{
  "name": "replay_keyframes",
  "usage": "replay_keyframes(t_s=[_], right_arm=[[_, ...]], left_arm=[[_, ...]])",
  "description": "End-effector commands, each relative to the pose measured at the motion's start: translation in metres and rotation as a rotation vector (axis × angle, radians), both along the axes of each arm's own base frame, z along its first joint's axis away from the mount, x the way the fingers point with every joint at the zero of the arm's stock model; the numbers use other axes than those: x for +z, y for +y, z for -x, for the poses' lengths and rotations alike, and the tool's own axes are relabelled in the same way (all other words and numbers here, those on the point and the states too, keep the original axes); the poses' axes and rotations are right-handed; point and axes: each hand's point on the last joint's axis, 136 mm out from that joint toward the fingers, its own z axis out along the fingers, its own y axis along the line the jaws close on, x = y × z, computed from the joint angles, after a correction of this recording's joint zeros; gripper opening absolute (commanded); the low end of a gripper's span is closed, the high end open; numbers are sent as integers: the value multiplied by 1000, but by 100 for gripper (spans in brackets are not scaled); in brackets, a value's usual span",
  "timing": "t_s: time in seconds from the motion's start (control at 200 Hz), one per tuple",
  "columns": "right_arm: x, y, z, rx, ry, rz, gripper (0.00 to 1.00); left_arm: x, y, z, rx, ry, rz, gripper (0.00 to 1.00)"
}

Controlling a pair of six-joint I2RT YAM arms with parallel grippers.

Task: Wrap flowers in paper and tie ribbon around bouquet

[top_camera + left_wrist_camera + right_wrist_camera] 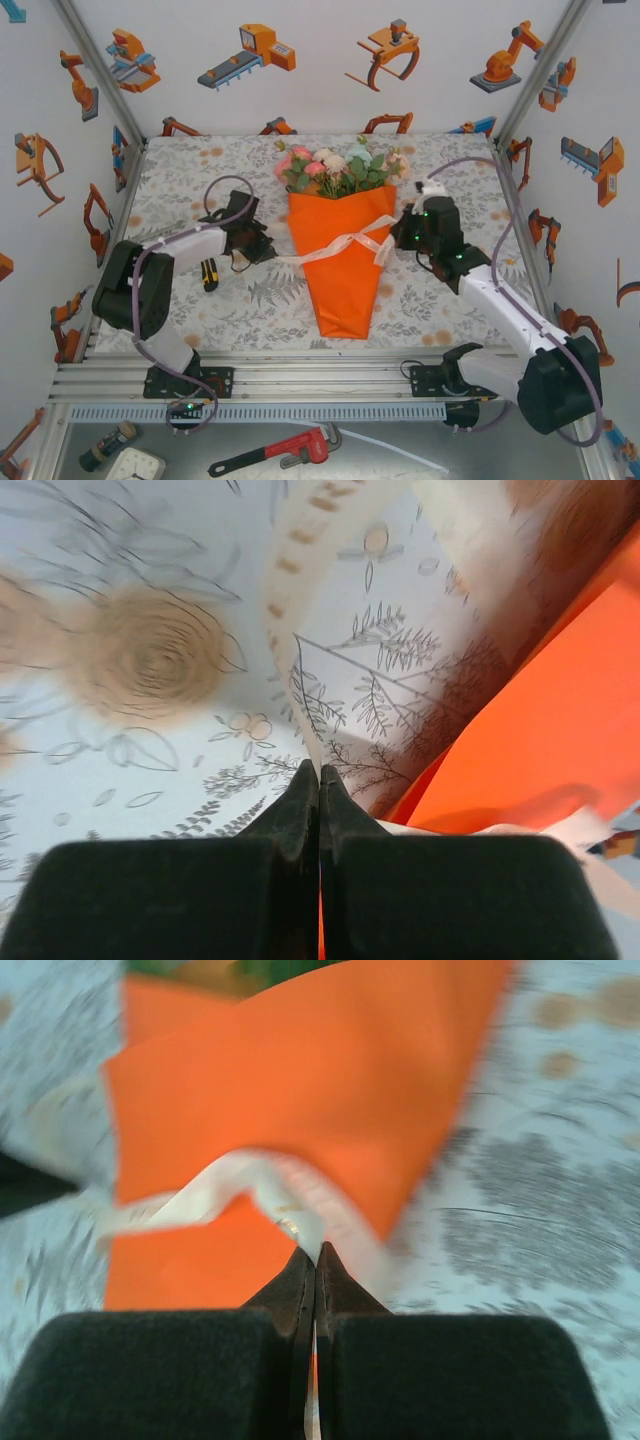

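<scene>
While its two dark fingers are pressed flat together, the right gripper (315, 1250) pinches the cream ribbon (240, 1172) at their tips, and a sliver of the strip shows low down in the seam between the pads. From that pinch the ribbon arcs up and leftwards over the orange paper (300, 1080), whose folded edge lies just beyond the fingertips.

The left gripper (319, 772) is likewise closed tight. The ribbon comes down to its fingertips as a narrow band seen nearly edge-on and seems to be caught between them. The paper lies just to the right of it.

Seen from above, the two grippers face each other across the bouquet (345, 290), the left one just off its left edge and the right one at its right edge. The ribbon crosses the cone about midway and gathers into loose loops near the right side. The bouquet lies flat in the middle of the floral tablecloth (250, 300), point towards the arm bases, with the flowers (340, 168) fanning out at its far end. A red wrench (285, 450) lies on the near ledge, well apart.
</scene>
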Motion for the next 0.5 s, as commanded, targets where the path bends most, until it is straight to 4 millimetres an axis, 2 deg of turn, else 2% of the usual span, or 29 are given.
replay_keyframes(t_s=[0.0, 0.115, 0.24, 0.355, 0.496], right_arm=[[-10, -65, -11, -298, 40, -70, 0], [-38, -120, -1, -515, 131, -94, 0], [-66, -166, 12, -689, 212, -100, 0], [-85, -197, 9, -752, 288, -133, 0], [-111, -227, 3, -829, 353, -178, 0]], left_arm=[[8, 40, -4, 57, -13, -57, 0], [0, 61, 0, 81, 28, -61, 0], [-8, 86, 7, 123, 34, -108, 0], [-7, 120, 8, 179, 27, -174, 0], [-10, 154, 9, 260, 41, -139, 0]])
